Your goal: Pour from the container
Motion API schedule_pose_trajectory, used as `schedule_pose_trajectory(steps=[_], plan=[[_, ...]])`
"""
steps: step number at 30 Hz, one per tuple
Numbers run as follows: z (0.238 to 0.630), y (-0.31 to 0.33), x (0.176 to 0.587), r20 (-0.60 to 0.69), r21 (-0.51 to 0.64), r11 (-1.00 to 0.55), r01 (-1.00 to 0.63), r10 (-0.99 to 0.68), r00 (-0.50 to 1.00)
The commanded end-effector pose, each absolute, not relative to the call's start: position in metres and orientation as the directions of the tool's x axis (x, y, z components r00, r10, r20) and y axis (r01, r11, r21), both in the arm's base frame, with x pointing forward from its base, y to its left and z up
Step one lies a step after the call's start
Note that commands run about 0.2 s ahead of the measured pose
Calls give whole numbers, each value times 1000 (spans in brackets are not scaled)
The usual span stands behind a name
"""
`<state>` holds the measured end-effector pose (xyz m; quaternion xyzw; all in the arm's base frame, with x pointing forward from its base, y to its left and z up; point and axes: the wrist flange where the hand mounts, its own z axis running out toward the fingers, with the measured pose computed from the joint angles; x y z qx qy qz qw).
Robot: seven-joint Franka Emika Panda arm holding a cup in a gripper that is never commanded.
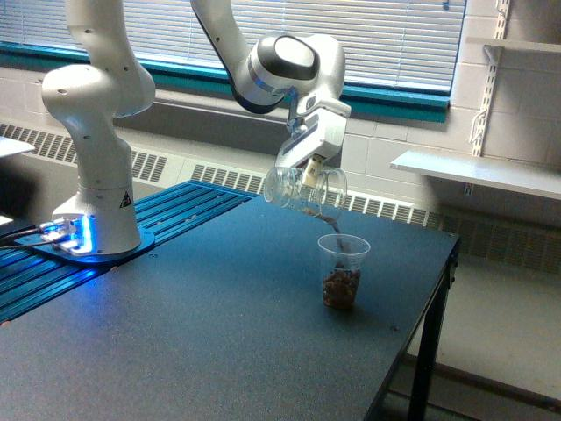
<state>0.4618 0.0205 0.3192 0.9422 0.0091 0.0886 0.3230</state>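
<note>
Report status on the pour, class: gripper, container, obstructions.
Gripper shut on container, tipped mouth-down over plastic cup. Brown material streaming into cup, which is partly filled. Nothing in the way on table.
</note>
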Motion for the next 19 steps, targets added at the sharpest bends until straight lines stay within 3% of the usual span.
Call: schedule_pose_trajectory(steps=[1, 19], plan=[[326, 23, 460, 131, 624, -781, 11, 118, 984], [326, 26, 458, 128, 604, -797, 26, 130, 983]])
